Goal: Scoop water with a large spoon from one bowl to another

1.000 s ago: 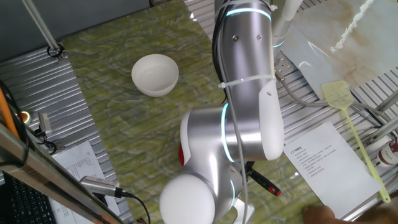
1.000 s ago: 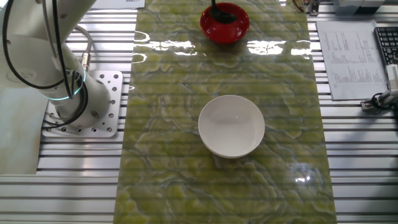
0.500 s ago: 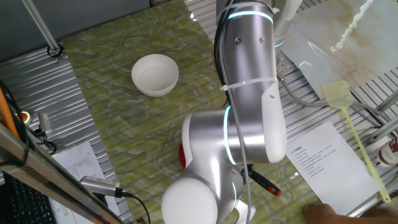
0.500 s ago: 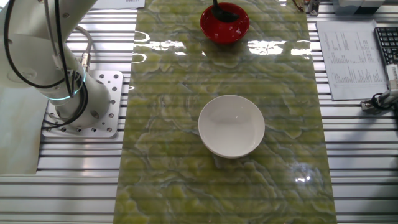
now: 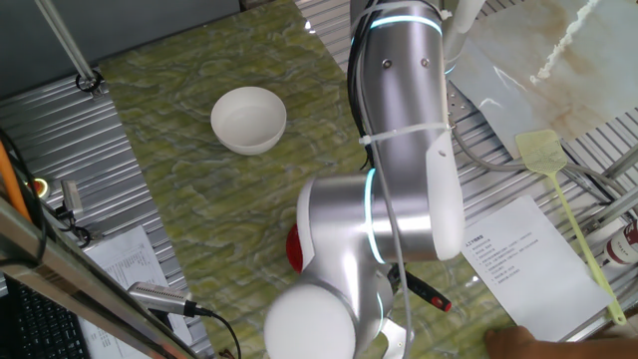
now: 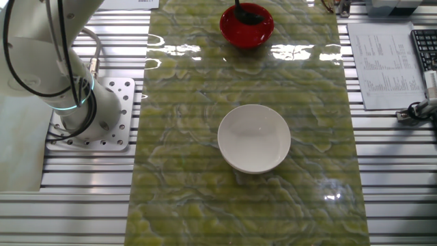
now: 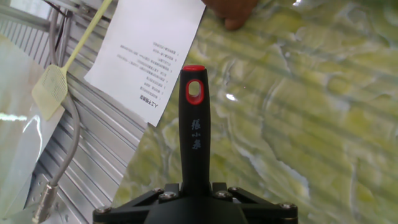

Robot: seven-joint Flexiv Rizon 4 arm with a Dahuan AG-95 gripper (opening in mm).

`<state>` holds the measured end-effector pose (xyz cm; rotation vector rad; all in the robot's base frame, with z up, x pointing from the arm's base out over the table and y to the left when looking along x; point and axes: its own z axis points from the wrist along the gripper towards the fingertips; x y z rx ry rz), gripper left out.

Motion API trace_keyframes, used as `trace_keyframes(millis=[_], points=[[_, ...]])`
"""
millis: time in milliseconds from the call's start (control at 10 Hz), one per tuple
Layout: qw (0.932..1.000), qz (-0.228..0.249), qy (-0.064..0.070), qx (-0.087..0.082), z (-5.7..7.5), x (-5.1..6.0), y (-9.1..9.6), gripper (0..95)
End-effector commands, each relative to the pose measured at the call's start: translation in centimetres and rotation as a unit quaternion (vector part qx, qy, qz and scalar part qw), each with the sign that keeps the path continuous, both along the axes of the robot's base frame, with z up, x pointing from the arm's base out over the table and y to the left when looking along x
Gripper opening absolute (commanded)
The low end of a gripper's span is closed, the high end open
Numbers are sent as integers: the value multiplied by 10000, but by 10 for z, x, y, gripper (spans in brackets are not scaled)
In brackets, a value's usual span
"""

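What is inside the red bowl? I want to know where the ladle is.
The ladle's black scoop sits in the red bowl. Water there cannot be made out, and from the other side the arm hides most of the bowl.

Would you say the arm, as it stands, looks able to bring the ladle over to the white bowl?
Probably yes: the white bowl sits alone on open mat, nothing between it and the red bowl where the ladle rests.

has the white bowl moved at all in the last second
No. In both fixed views the white bowl sits at the same spot on the green marbled mat, with the red bowl at the mat's far end.
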<state>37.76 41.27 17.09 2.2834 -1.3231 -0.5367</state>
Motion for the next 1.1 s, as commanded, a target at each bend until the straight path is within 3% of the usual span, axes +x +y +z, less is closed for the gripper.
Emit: trace_keyframes(millis=[100,400,600,700,900,1100], points=[[9999,64,-47,-95,-1,-2,-1,0],[9999,28,-76,-94,-1,-2,-2,0],[9996,-91,-276,58,-1,-2,-2,0],[9985,69,-546,82,-1,-2,-2,0],[9977,202,-643,75,-1,-2,-2,0],[9976,218,-656,98,-1,-2,-2,0]])
